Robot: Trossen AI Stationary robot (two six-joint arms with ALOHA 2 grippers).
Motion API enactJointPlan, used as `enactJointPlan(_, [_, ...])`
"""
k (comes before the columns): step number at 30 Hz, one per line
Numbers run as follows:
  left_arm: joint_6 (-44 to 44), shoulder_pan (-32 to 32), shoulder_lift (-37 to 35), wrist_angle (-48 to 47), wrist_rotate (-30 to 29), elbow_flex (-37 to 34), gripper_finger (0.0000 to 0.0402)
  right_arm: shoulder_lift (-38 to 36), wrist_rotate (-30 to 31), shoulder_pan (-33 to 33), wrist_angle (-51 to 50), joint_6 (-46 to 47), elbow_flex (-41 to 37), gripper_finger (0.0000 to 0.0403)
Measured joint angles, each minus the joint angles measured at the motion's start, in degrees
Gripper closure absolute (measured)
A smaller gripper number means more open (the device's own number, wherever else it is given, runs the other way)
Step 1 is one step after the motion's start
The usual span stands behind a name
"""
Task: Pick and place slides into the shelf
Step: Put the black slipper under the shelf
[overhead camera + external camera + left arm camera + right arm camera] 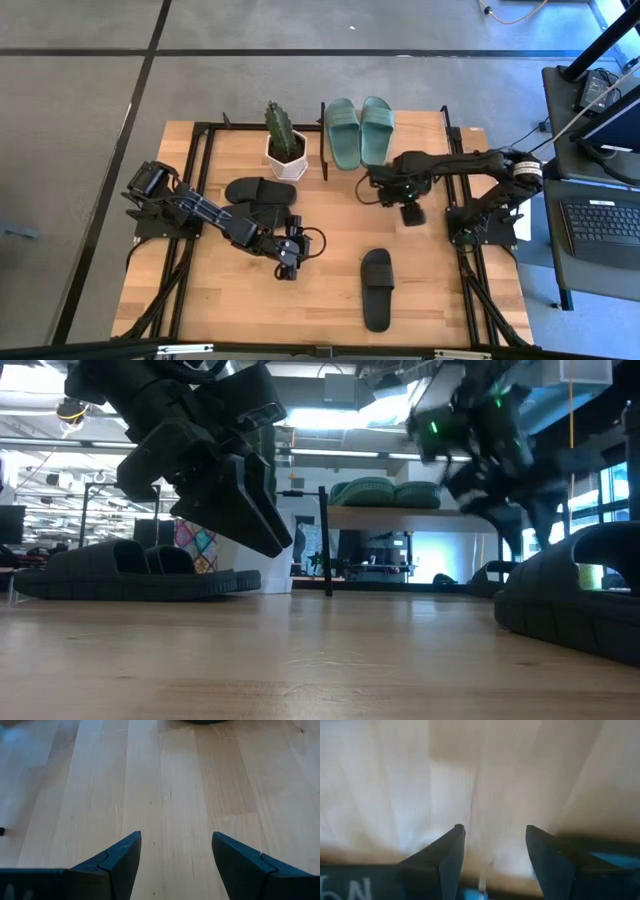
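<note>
A lone black foam slide [377,288] lies nearest on the light wooden tabletop [330,290], well in front of the small wood-topped shelf [385,165], which carries the sage-green foam pair [360,131]. A black foam pair [261,191] lies left of the shelf, by a potted green cactus [283,140]. The left claw [289,262] hovers empty, fingers apart, just in front of that pair; the right claw [411,213], also parted and empty, hangs just in front of the shelf.
</note>
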Motion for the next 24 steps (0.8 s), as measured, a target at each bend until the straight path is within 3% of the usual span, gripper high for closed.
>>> enactJointPlan(8, [0.1, 0.0, 0.0, 0.0, 0.0, 0.0, 0.0166, 0.0, 0.0, 11.7, 6.5, 20.4, 12.0, 0.0192])
enactJointPlan(13, [1.4, 0.0, 0.0, 0.0, 0.0, 0.0, 0.0166, 0.0, 0.7, 22.7, 12.5, 26.9, 14.2, 0.0192])
enactJointPlan(24, [1.1, -0.2, 0.0, 0.0, -0.2, 0.0, 0.0166, 0.8, 24.5, 48.9, 18.0, 46.5, 14.4, 0.0192])
